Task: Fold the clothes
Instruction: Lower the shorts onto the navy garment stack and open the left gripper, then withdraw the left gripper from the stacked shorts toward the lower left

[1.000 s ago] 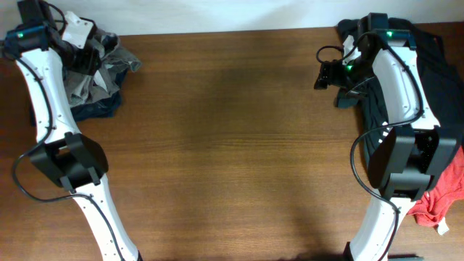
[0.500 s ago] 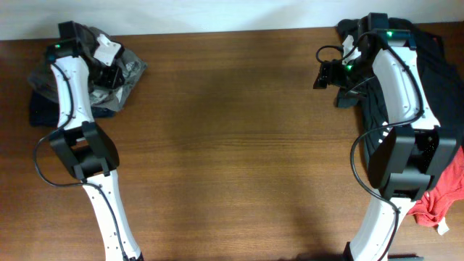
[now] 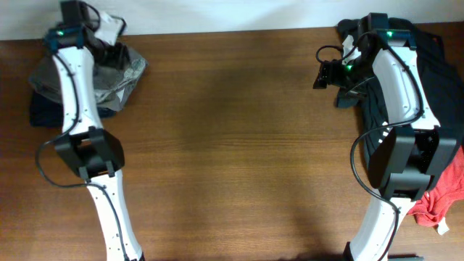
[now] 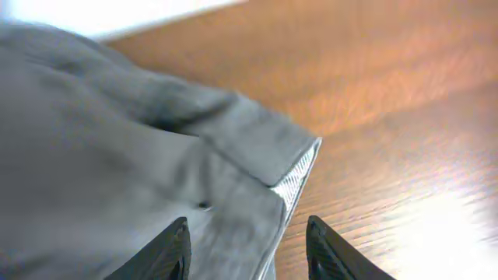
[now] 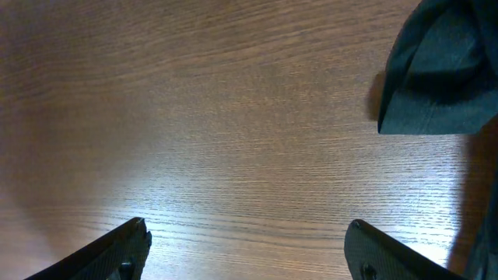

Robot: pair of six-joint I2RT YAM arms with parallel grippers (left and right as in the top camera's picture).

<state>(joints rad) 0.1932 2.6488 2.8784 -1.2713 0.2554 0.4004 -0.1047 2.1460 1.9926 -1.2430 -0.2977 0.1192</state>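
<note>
The clothes, grey-olive shorts, lie bunched at the table's far left corner. In the left wrist view the shorts fill the left side, and the lighter waistband lining shows along their edge. My left gripper hangs right over them. Its jaws stand apart, with the cloth's edge under the gap and bare wood beside the right finger. My right gripper is wide open over bare wood at the far right, with nothing between its fingers.
A dark blue garment lies under the left pile. Dark clothes are heaped at the right edge behind the right arm, and one corner shows in the right wrist view. A red garment lies at the near right.
The left arm swung right and towards the back edge, and the shorts shifted and spread rightwards. Its jaws narrowed, then widened again. The right arm has not moved.
</note>
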